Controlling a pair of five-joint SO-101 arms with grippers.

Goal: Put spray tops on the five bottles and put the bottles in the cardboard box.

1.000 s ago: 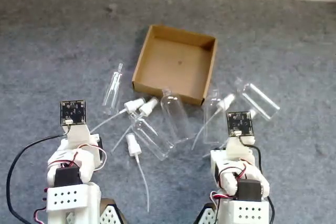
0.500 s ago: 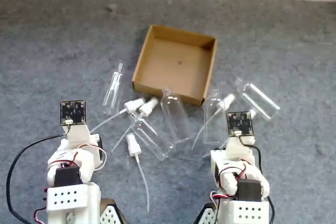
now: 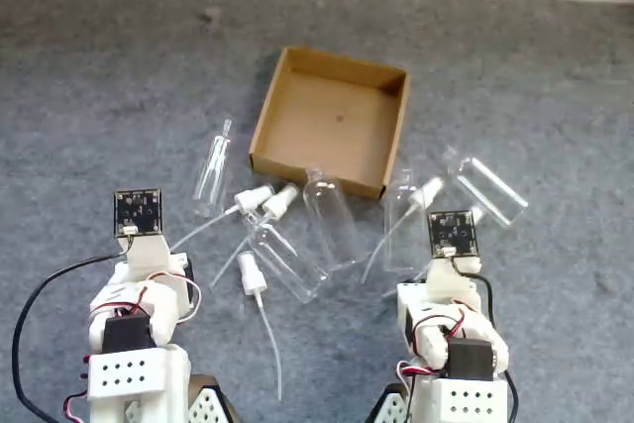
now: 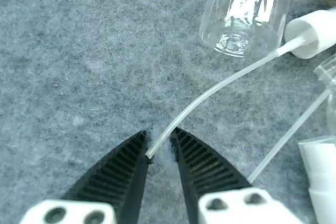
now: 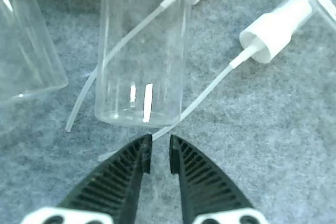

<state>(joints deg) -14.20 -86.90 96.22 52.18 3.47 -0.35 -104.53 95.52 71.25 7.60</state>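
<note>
high view: the cardboard box [image 3: 317, 170] sits open on the grey counter [image 3: 99, 76], beyond both arms. five clear bottles lie on their sides on the counter outside the box: the far-left bottle [image 3: 213, 167], two middle bottles [image 3: 287, 260] [image 3: 332, 217] just in front of the box wall, the right-hand bottle [image 3: 404, 220] and the far-right bottle [image 3: 487, 188]. loose spray tops [image 3: 256, 195] with long dip tubes lie scattered among them. the left arm [image 3: 139, 274] and the right arm [image 3: 451, 294] sit at the near edge, each short of the bottles.

left wrist view: the jaws stand a narrow gap apart, pinching nothing. the free end of a dip tube [image 4: 220, 87] lies on the counter between their tips; it runs to a white spray top [image 4: 315, 32] beside the far-left bottle's base.

right wrist view: the jaws stand a narrow gap apart, holding nothing. their tips are just short of the right-hand bottle's base [image 5: 142, 61]. a second white spray top [image 5: 275, 27] lies beside that bottle, its tube passing close by the base.
</note>
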